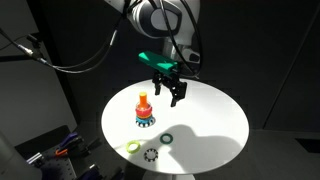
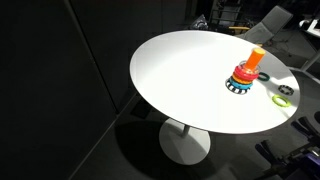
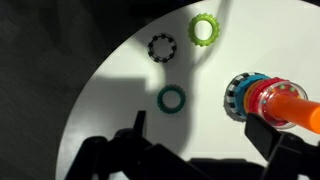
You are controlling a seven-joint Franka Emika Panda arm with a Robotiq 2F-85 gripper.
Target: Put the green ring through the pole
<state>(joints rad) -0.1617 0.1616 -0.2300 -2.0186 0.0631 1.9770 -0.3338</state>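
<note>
The green ring (image 3: 171, 98) lies flat on the white round table (image 1: 210, 115), apart from the pole; it shows in both exterior views (image 1: 168, 137) (image 2: 264, 75). The pole (image 1: 143, 106) is an orange-red peg on a round base with a blue-and-dark rim, upright on the table (image 2: 245, 72) (image 3: 268, 100). My gripper (image 1: 171, 90) hangs above the table, beside and above the pole, open and empty. In the wrist view its fingers (image 3: 205, 150) spread wide, with the green ring ahead between them and the pole by the right finger.
A paler yellow-green ring (image 3: 203, 28) (image 1: 133, 147) (image 2: 283, 99) and a black toothed ring (image 3: 162, 47) (image 1: 151, 154) (image 2: 287, 90) lie close together near the table's edge. Dark floor surrounds the table; clutter (image 1: 50, 150) stands beyond it.
</note>
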